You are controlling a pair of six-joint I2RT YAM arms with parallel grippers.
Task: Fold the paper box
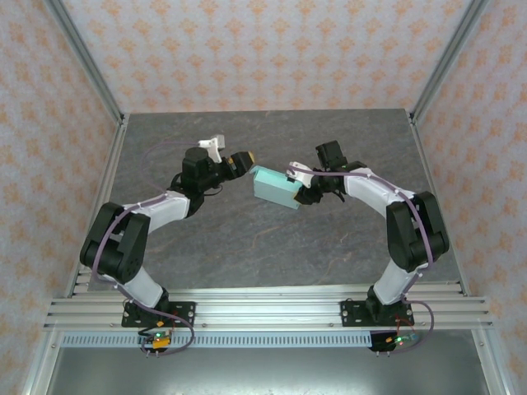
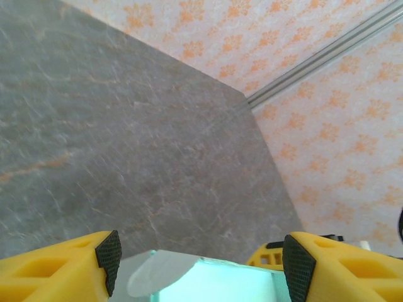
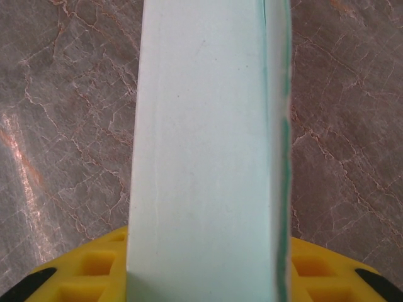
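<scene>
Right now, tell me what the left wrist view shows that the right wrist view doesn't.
Left wrist: patterned walls, a metal corner post, the left hand open, a rounded tab between its fingers. Right wrist: a long face of the paper box, one darker green edge, standing up from the right hand. Both: the paper box and the grey table.

There is one pale green paper box. There are two robot arms, the left arm and the right arm. There are two claws, the left claw and the right claw. There is one grey bench.
</scene>
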